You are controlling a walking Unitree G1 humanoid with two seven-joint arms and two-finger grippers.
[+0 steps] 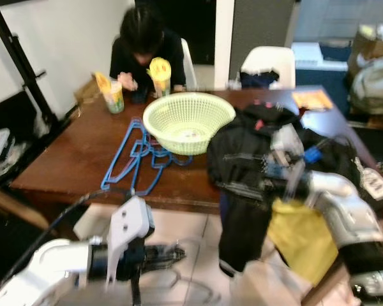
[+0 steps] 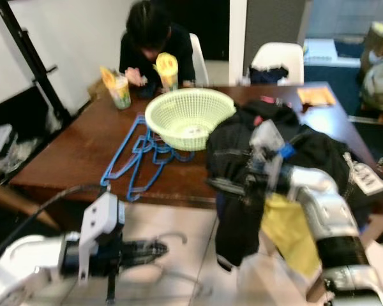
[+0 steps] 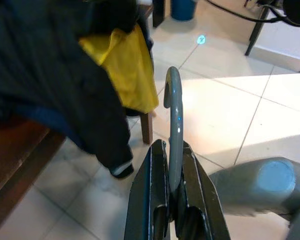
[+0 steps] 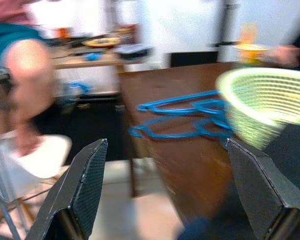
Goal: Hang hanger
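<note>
We see a grey hanger (image 3: 174, 120) pinched at its neck between the clenched fingers of the left gripper (image 3: 171, 165), low at 7 o'clock over the tiled floor (image 3: 230, 110). At 4 o'clock the right gripper (image 4: 165, 190) hovers with fingers spread wide, grasping nothing, beside dark clothing (image 1: 249, 159) draped off the brown table (image 1: 70, 159). Blue hangers (image 1: 137, 159) and a green basket (image 1: 188, 121) lie at 12 o'clock, before a seated person (image 1: 147, 48).
</note>
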